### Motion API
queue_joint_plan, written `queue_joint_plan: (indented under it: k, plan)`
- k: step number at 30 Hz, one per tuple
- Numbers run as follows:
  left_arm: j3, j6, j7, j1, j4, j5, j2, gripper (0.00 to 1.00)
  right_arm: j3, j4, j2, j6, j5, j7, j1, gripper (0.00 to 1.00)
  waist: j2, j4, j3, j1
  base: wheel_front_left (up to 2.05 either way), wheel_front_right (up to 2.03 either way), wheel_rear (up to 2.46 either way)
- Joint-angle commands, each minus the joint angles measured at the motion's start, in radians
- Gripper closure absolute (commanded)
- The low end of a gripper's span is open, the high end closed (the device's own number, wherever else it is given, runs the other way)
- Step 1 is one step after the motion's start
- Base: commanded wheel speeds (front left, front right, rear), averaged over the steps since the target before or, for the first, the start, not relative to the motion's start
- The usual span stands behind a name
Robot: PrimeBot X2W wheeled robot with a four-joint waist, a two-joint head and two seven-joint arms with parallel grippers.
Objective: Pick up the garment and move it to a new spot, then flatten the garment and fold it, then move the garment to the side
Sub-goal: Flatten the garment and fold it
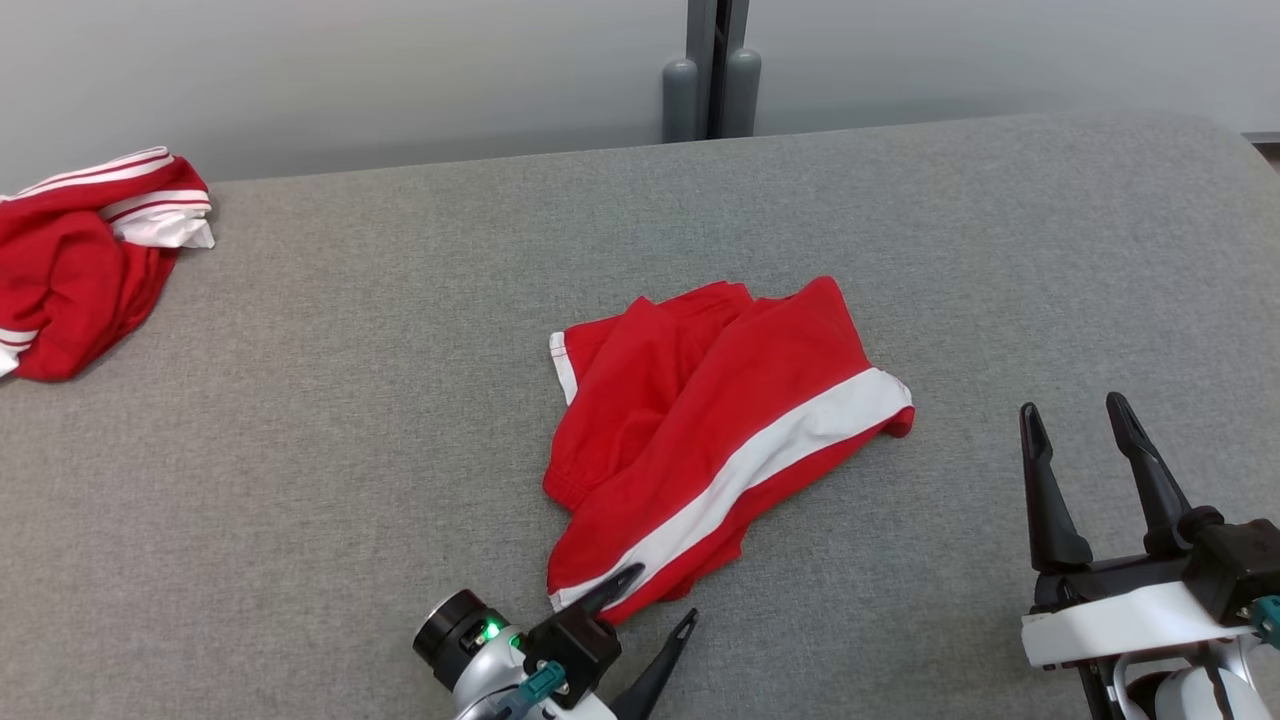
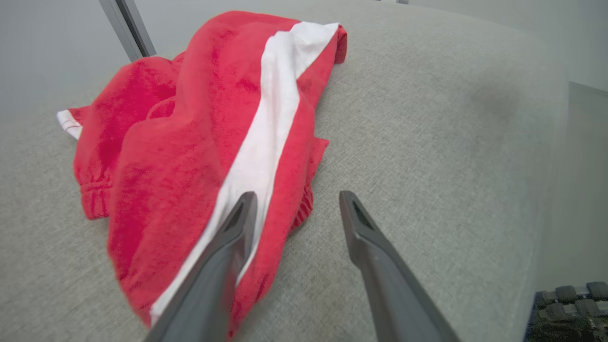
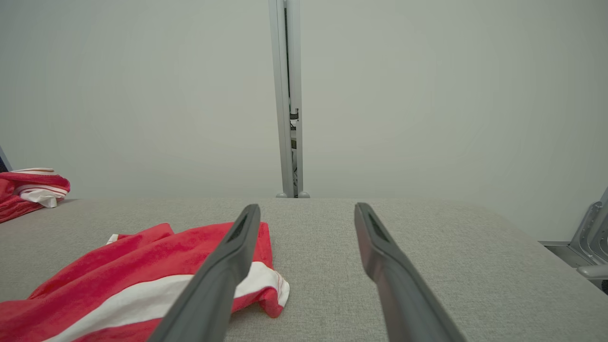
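Smack in the middle of the worktop (image 1: 350, 400), which has a grey woven fabric cover and a rounded far corner, sits the garment (image 1: 700, 420). It's soft, slightly fuzzy red cloth with one broad white band running diagonally across it and a bit of white trim at one hem. It's rumpled and loosely folded over itself, not flat.

The left end effector (image 1: 655, 605) is at the garment's near corner with its jaws parted and nothing clamped. One dark tapered finger sits over the end of the white band, the other over bare cover. Can't tell if it touches the cloth.

The right end effector (image 1: 1075, 410) is spread wide and empty, well off to the right.

Count: two red garments in total, with the second red garment (image 1: 70, 270) bunched at the far left. Two end effectors, two fingers each.
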Motion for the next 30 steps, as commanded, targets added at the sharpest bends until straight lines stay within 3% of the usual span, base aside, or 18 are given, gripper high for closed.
queue_joint_plan:
  k: [1, 9, 13, 22, 30]
  plan:
    - [0.007, -0.001, -0.005, 0.006, -0.014, -0.011, 0.000, 0.00, -0.003, -0.002, -0.006, 0.000, -0.002, 0.000, 0.006, 0.00, -0.0001, 0.003, -0.001, 0.0000, 0.00, 0.00, 0.00]
    - [0.070, -0.007, -0.005, 0.062, -0.198, -0.074, 0.002, 0.00, -0.016, 0.003, -0.006, 0.000, 0.004, 0.000, 0.006, 0.00, -0.0001, 0.025, -0.013, 0.0000, 0.00, 0.00, 0.00]
    - [0.125, 0.013, -0.003, 0.101, -0.278, -0.099, 0.007, 0.00, -0.018, 0.002, -0.006, 0.000, 0.005, 0.000, 0.007, 0.00, -0.0001, 0.032, -0.018, 0.0000, 0.00, 0.00, 0.00]
    - [0.314, 0.071, -0.003, 0.175, -0.354, -0.174, -0.006, 0.00, -0.027, 0.003, -0.006, 0.000, 0.001, 0.000, 0.007, 0.00, -0.0001, 0.039, -0.029, 0.0000, 0.00, 0.00, 0.00]
    - [0.467, 0.104, -0.003, 0.239, -0.380, -0.166, -0.014, 0.00, -0.024, 0.013, -0.006, 0.000, 0.004, 0.000, 0.014, 0.00, -0.0001, 0.038, -0.042, 0.0000, 0.00, 0.00, 0.00]
